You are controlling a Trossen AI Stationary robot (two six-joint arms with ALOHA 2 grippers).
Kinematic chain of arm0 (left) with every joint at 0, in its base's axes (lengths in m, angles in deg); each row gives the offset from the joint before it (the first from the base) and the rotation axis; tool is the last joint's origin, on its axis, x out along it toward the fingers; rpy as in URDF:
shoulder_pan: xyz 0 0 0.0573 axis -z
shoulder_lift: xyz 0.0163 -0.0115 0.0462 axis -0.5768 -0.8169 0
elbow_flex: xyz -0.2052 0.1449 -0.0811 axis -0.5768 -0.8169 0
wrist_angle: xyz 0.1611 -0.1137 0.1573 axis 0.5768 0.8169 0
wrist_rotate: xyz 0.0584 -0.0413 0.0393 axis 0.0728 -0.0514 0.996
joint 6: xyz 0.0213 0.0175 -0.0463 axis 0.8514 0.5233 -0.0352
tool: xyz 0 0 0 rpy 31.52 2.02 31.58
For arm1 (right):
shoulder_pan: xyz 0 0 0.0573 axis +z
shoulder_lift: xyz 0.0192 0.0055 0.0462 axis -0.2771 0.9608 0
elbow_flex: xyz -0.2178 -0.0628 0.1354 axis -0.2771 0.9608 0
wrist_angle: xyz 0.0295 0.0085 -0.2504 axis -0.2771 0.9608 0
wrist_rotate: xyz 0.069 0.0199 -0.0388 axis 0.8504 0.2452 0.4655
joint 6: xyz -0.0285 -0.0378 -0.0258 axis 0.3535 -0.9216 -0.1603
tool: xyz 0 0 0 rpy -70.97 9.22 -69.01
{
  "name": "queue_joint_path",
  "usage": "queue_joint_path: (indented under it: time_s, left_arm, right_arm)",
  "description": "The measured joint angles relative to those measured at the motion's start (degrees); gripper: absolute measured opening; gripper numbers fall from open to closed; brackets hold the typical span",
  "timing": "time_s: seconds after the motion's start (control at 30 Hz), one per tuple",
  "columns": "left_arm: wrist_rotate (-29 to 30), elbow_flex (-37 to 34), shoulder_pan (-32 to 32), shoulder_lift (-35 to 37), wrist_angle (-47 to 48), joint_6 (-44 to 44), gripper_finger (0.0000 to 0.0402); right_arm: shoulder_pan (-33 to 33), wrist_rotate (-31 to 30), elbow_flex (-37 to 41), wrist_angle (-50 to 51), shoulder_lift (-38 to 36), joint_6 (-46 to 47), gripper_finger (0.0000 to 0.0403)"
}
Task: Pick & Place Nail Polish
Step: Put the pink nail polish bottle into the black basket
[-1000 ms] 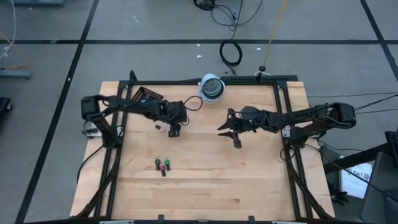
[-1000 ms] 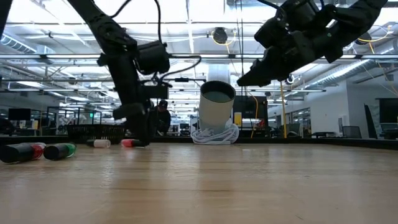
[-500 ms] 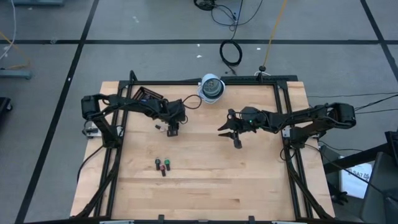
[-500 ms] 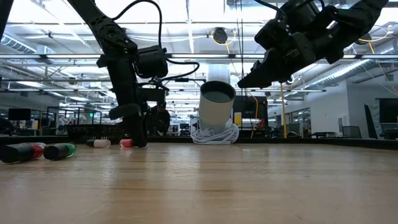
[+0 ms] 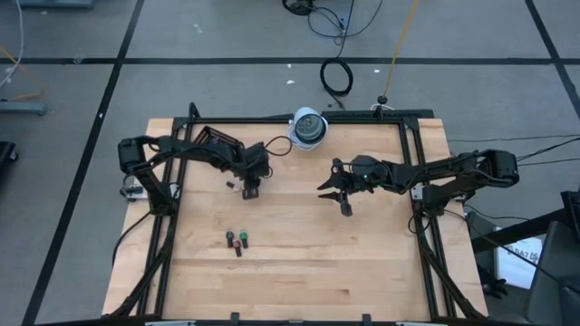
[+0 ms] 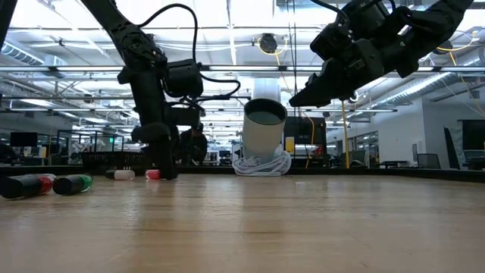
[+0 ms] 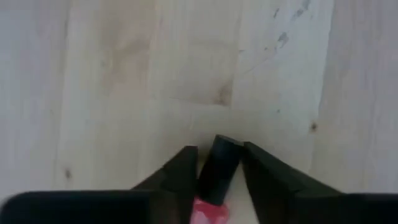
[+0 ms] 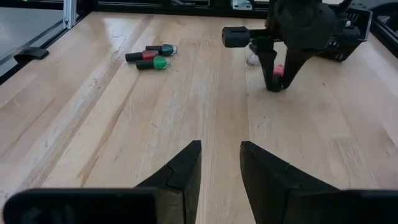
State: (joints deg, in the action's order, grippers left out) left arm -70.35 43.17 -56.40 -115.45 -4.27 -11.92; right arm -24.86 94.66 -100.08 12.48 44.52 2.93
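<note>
Red nail polish bottle (image 7: 211, 186) lying on table (image 5: 299, 272) around ten o'clock, pinched by left gripper (image 7: 217, 163) for lifting. Right gripper (image 8: 221, 165) idle, three o'clock, slightly parted, empty.

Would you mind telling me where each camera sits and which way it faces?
High view: overhead, straight down; both arms, table.
Low view: table height, level into the room; both arms from above, white cup.
Left wrist view: looks down at the wood; left gripper around a red bottle.
Right wrist view: looks across the table; right gripper, left arm beyond.
Shared: the red bottle shows in both wrist views.
</note>
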Motion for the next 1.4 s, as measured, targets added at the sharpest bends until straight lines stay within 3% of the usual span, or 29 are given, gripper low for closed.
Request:
queue_joint_path:
  time_s: [0.17, 0.33, 0.57, 0.73, 0.87, 1.0, 1.07, 1.2, 1.4]
  left_arm:
    - [0.1, 0.0, -1.7, 0.0, -0.2, -1.9, 0.0034]
    - [0.2, -0.1, -1.7, -0.1, -3.6, -1.9, 0.0034]
    - [-7.2, -0.2, 0.0, 1.5, -17.6, 0.0, 0.0034]
    - [-18.4, -0.8, -0.1, 4.2, -24.5, 0.5, 0.0034]
    - [-32.6, -6.1, 0.1, 6.9, -40.0, -2.2, 0.0034]
    - [-51.3, -12.5, 2.6, 7.6, -59.8, -23.6, 0.0034]
    - [-55.5, -14.8, 5.6, 7.5, -65.7, -32.4, 0.0034]
    - [-53.7, -16.6, 14.1, 7.5, -73.4, -36.5, 0.0034]
    - [-52.4, -12.3, 23.0, 7.5, -82.4, -37.5, 0.0036]
  right_arm:
    - [0.0, 0.0, 0.0, 0.0, 0.0, 0.0, 0.01]
    - [0.0, 0.0, 0.0, 0.0, 0.0, 0.0, 0.01]
    - [0.0, 0.0, 0.0, 0.5, 0.0, 1.2, 0.01]
    - [0.0, 0.0, -0.1, 1.3, 0.0, 2.5, 0.01]
    - [0.0, 0.0, 0.3, 1.7, 0.0, 2.5, 0.01]
    - [0.0, -0.1, 1.4, 1.8, 0.0, 2.5, 0.01]
    - [-0.2, -0.2, 1.5, 1.5, 0.0, 2.5, 0.01]
    - [-0.2, -1.1, 1.5, -0.5, 0.0, 2.5, 0.01]
    - [-0.1, -4.1, 1.5, -0.9, 0.0, 2.5, 0.01]
